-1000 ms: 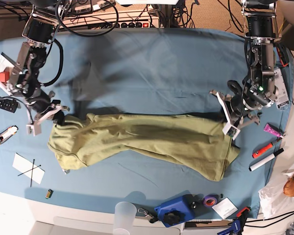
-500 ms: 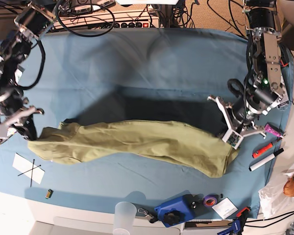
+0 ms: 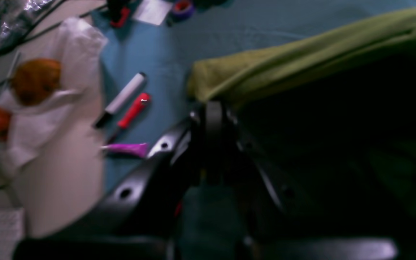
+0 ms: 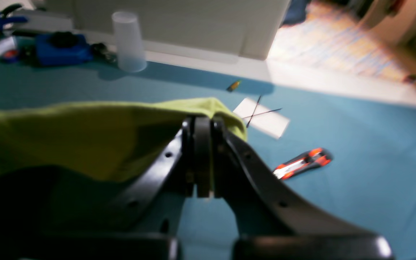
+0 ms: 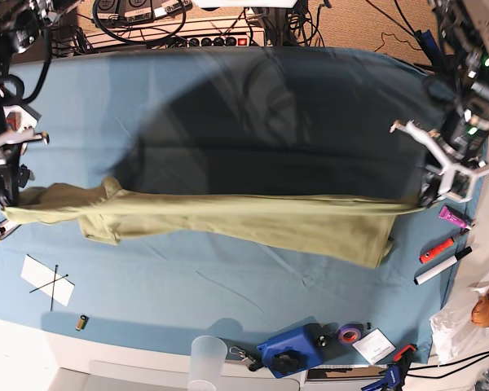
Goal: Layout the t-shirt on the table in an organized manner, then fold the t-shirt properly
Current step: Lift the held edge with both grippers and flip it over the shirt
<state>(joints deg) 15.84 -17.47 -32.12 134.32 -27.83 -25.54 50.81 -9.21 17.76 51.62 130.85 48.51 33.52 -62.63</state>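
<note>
The olive-green t-shirt (image 5: 228, 220) hangs stretched in a long band above the blue-covered table (image 5: 228, 301), throwing a wide shadow behind it. My right gripper (image 5: 10, 199), at the left of the base view, is shut on one end of it. The right wrist view shows those jaws pinched on the t-shirt's (image 4: 85, 133) corner at the right gripper (image 4: 202, 121). My left gripper (image 5: 428, 195), at the right of the base view, is shut on the other end. In the blurred left wrist view, the left gripper (image 3: 211, 108) pinches the t-shirt's (image 3: 284, 68) edge.
A clear cup (image 5: 206, 358), a blue tool (image 5: 292, 350) and a tape roll (image 5: 350, 332) sit along the front edge. A marked paper (image 5: 47, 279) and an orange box cutter (image 5: 0, 230) lie at the left. Markers (image 5: 440, 257) lie at the right edge.
Both arms have swung outward and upward, pulling the t-shirt from a slack heap on the cloth into a taut, raised band. Both grips have held.
</note>
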